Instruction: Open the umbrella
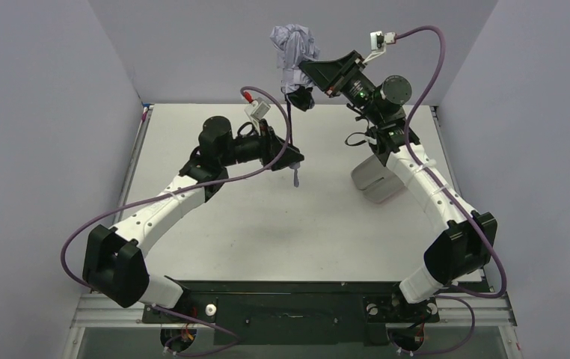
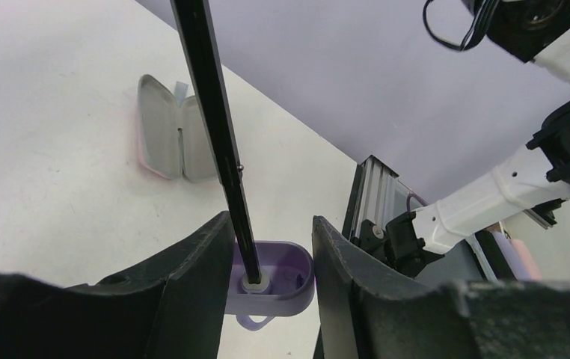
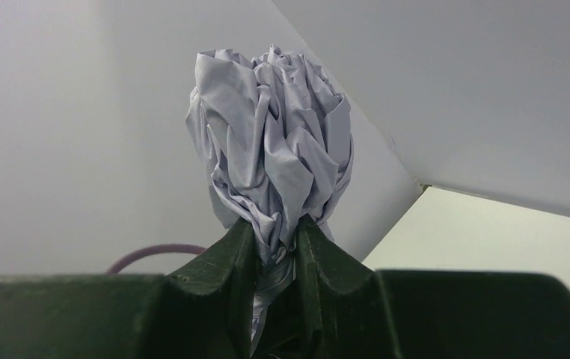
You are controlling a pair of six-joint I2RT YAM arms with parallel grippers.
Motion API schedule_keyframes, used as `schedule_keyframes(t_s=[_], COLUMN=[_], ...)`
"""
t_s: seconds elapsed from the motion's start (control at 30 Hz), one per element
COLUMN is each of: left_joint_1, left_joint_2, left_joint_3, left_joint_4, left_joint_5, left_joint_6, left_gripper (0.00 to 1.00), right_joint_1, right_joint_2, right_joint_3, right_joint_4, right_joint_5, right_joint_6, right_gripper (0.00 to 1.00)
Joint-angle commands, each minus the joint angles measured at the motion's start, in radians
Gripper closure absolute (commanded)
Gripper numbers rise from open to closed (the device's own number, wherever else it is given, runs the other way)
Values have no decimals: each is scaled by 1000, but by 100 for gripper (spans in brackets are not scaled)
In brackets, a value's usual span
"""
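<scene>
The umbrella hangs in the air, folded, with its crinkly lavender canopy bunched at the top. My right gripper is shut on the lower part of that bundle, high near the back wall. The thin black shaft runs down to the small lavender handle. My left gripper stands just above the handle with the shaft between its jaws. The shaft lies against one finger, and a gap is left to the other.
A pale pink and grey sleeve lies open on the white table, partly under the right arm. Grey walls enclose the table at the back and sides. A purple cable loops off each wrist.
</scene>
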Motion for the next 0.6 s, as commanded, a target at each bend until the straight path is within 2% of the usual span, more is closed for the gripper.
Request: schedule_keyframes(t_s=[0.0,0.2,0.37,0.57], left_joint_1=[-24,-56,-65,-78], left_joint_2=[-25,-31,-26,-29], left_joint_3=[-47,-100,-121,-176], left_joint_4=[-13,-27,-54,-71], left_joint_5=[28,30,32,38], left_joint_6=[25,52,98,130], left_gripper=[61,61,70,71], right_joint_1=[-16,-22,-30,-45], right_joint_2=[-47,-53,-46,-24], right_joint_3=[95,133,178,238], right_joint_4=[154,136,127,118], right_joint_5=[124,219,275,306], right_joint_6=[31,29,18,-2], right_gripper=[100,100,100,100])
